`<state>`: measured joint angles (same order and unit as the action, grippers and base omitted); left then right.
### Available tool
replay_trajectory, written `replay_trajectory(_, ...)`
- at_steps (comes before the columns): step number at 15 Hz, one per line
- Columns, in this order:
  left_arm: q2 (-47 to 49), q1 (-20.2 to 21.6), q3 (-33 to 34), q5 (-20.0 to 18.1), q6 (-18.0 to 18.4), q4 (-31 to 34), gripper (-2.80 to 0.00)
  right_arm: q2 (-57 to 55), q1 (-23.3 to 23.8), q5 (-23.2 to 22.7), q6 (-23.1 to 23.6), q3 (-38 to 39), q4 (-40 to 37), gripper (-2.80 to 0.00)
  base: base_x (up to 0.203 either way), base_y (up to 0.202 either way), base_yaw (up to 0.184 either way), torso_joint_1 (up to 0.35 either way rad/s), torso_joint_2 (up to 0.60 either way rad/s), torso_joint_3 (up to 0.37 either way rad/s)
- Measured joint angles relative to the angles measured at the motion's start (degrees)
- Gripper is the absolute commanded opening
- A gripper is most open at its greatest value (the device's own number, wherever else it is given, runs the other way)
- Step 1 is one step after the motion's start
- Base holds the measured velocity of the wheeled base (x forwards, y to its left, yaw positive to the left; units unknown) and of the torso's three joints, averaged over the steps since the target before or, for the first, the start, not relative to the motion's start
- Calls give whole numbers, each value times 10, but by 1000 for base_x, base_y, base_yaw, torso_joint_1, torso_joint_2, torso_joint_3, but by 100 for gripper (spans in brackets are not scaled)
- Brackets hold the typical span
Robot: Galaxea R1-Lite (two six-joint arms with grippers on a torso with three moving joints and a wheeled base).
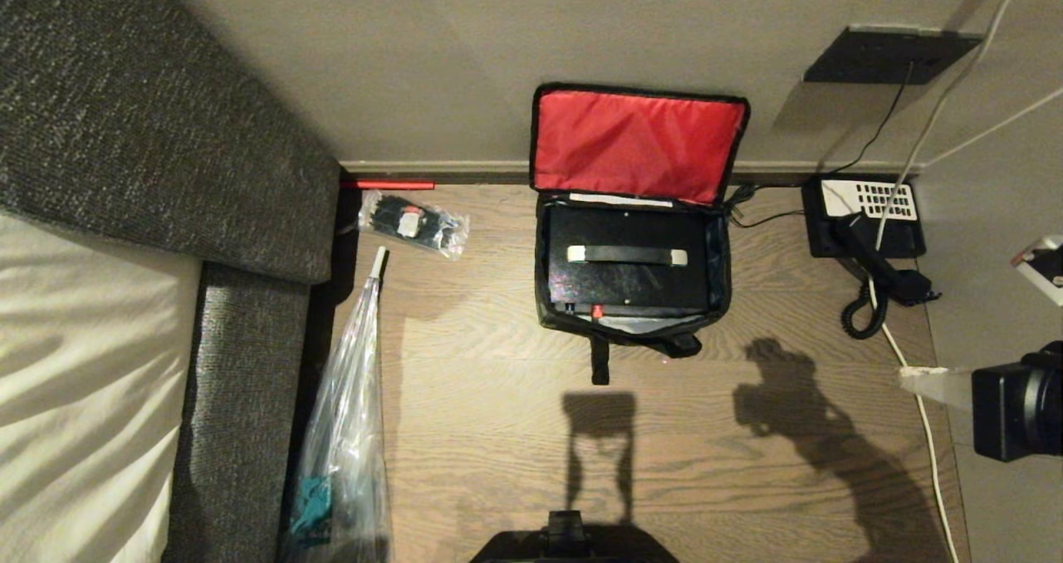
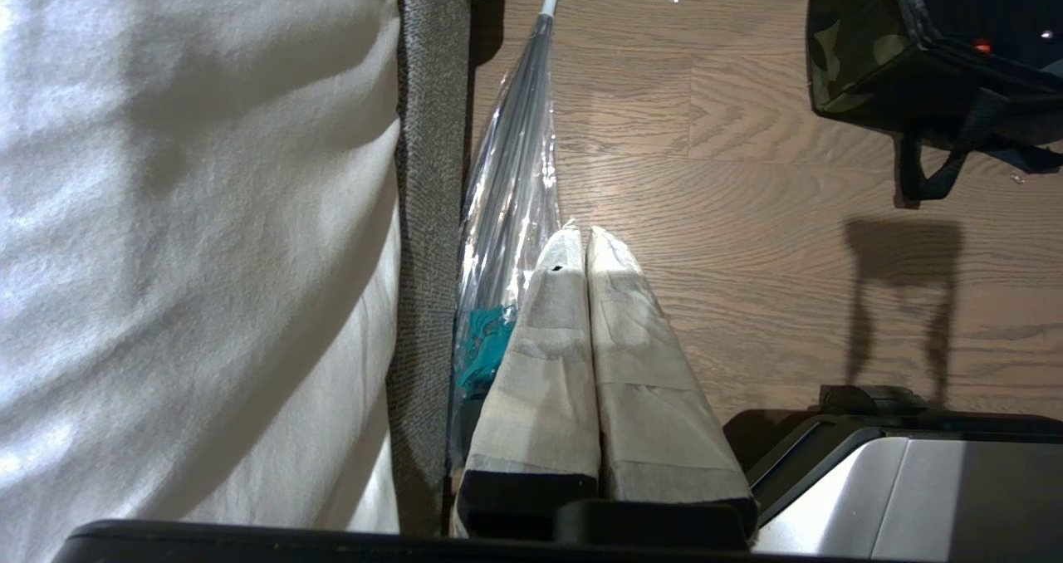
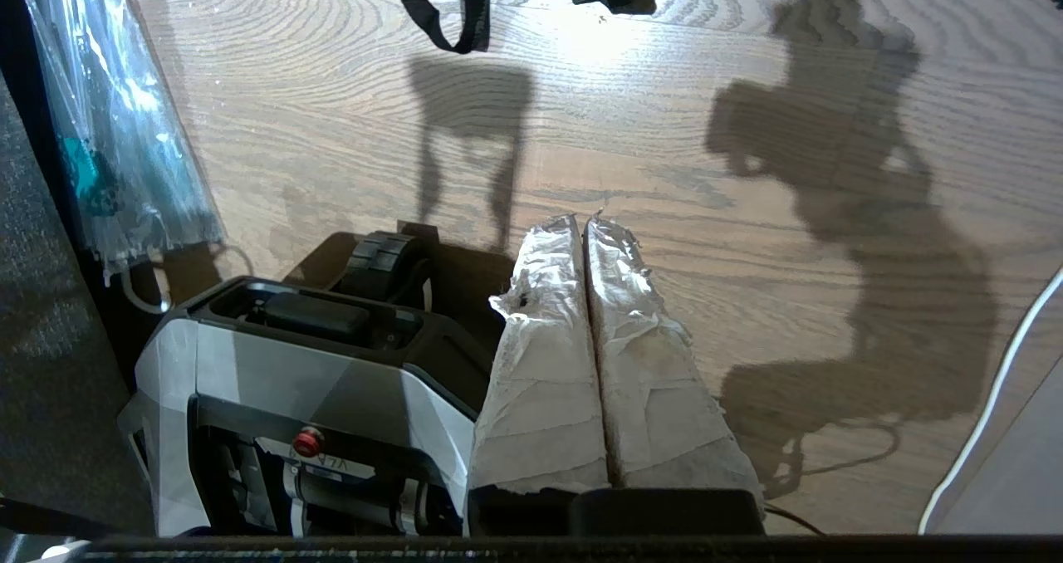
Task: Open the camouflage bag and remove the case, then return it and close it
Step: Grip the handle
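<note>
Bag (image 1: 635, 314) stands open on the wooden floor (image 1: 498, 430) at the far side of the scene, against the wall, its red-lined lid (image 1: 635, 144) thrown back and leaning upright on the wall. Inside lies the black case (image 1: 629, 260), filling the bag nearly side to side, with its long axis running left to right and a black carry handle (image 1: 627, 255) with pale ends lying along that same axis. A small red mark sits at the case's near edge.

Neither arm is over the bag. The right gripper (image 3: 585, 227) hangs high over bare floor on the near side, jaws pressed together on nothing; only the bag's strap loop (image 3: 453, 15) shows at the far edge of its view. The left gripper (image 2: 585, 239) is parked on the near left beside the bed (image 2: 191, 239) and a plastic-wrapped umbrella (image 2: 515, 173), jaws likewise together and empty.

The bag lies ahead and farther off, between the two grippers. The right one looks the nearer, judging by its shadow falling near the bag. For lifting the case out, the handle seems the likely hold, and jaws would need to part and close across it, square to the long axis.

A clear packet (image 1: 413, 223) lies far left, a phone (image 1: 864, 218) far right.
</note>
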<state>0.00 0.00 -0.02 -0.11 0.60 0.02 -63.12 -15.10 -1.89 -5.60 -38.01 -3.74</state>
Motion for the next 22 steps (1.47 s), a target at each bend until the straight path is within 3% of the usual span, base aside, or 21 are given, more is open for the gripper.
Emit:
replay_trajectory(6, 0, 0, 0, 2, -8, 1, -280, 0, 0, 0, 0, -3, -3, -280, 0, 0, 0, 1, 0, 30)
replay_trajectory(22, 0, 0, 0, 1, -4, 0, -280, -2, -1, 14, 13, 1, -5, -280, 0, 0, 0, 3, 3, 189)
